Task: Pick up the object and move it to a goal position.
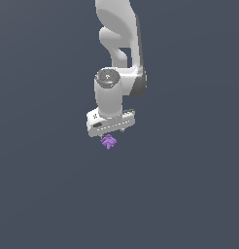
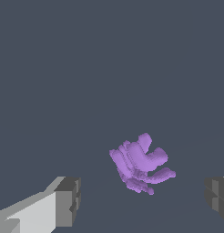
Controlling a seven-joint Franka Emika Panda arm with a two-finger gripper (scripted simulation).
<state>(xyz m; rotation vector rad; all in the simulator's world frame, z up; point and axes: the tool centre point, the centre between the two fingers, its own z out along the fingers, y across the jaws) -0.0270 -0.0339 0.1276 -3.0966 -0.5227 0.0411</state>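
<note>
— Purple object, spiky little lump, sits right between the gripper fingers in the wrist view, and it touches neither one!

— Jaws spread wide, then?

— Wide apart: one grey pad on one side, the other pad well off on the other side, clear gaps both ways.

— And from the exterior view?

— Same object just under the gripper, slightly towards that view's left. White arm rises straight above, far behind, against the plain dark grey ground.
</note>
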